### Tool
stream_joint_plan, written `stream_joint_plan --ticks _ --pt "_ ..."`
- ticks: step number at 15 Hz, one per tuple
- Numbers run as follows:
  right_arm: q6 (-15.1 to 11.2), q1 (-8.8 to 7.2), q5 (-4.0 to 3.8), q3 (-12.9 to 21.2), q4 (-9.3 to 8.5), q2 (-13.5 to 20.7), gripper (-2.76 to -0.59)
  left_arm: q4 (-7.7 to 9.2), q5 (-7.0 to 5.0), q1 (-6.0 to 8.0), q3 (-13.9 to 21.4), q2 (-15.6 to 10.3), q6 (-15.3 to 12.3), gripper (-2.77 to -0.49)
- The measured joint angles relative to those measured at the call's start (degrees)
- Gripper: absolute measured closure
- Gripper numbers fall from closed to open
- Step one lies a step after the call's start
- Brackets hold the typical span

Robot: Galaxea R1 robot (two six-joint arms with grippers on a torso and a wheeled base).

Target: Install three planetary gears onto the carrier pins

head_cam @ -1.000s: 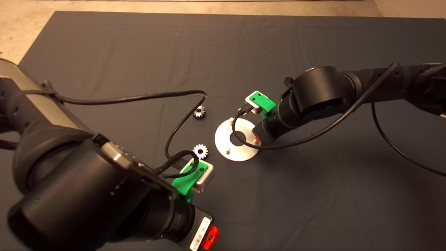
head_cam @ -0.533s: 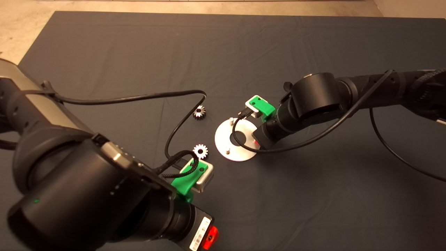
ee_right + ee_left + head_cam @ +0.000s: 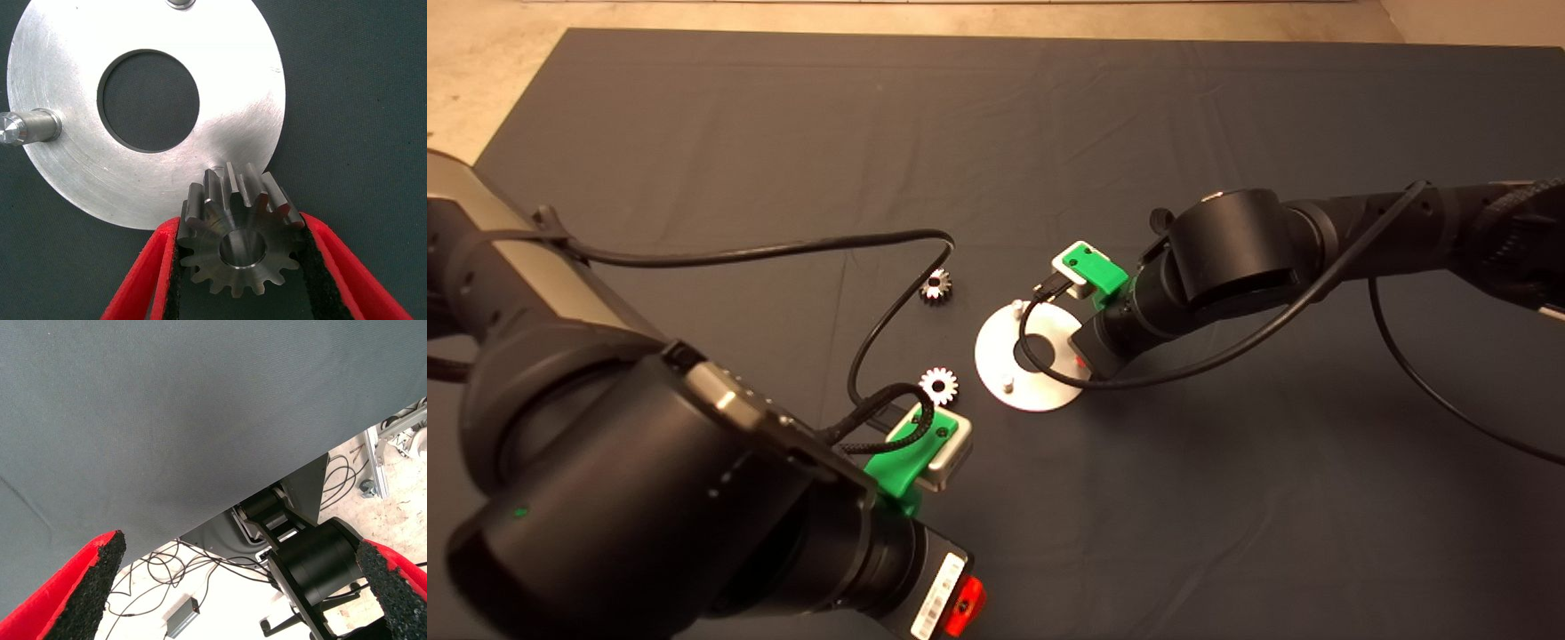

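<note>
Underneath everything lies the dark mat (image 3: 1049, 133), covering nearly the whole table in the head view. My left arm fills the lower left of that view, and my left gripper (image 3: 240, 587) waits there near the mat's edge; its two red fingers (image 3: 80, 587) stand wide apart with nothing between them, and beyond them the wrist view shows the mat's edge, loose cables and a black stand on the floor.

My right arm reaches in from the right to the silver disc (image 3: 996, 360), a flat round plate with a large centre hole that lies near the middle of the mat. My right gripper (image 3: 240, 267) is over the disc's rim on the side nearest that arm, and its black pads are clamped on one planetary gear (image 3: 240, 233), one pad on each side of the teeth. The held gear overlaps the disc's edge in the wrist view; the pin under it is hidden, so I cannot tell whether the gear is on it.

Two carrier pins (image 3: 1007, 384) stand bare on the disc, one at its near rim, one at its far rim (image 3: 1016, 308).

Two more gears lie flat on the mat to the disc's left: one (image 3: 938, 384) just beyond my left wrist camera, the other (image 3: 935, 285) farther up, well apart from the first.
</note>
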State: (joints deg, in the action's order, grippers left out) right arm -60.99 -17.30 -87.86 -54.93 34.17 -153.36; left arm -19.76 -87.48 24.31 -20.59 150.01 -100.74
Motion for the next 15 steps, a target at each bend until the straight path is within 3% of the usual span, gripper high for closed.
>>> stream_joint_plan --ticks 15 --pt "-0.06 0.00 -0.03 -1.40 0.39 -0.52 -1.07 0.02 0.00 0.00 0.00 0.04 0.00 -2.51"
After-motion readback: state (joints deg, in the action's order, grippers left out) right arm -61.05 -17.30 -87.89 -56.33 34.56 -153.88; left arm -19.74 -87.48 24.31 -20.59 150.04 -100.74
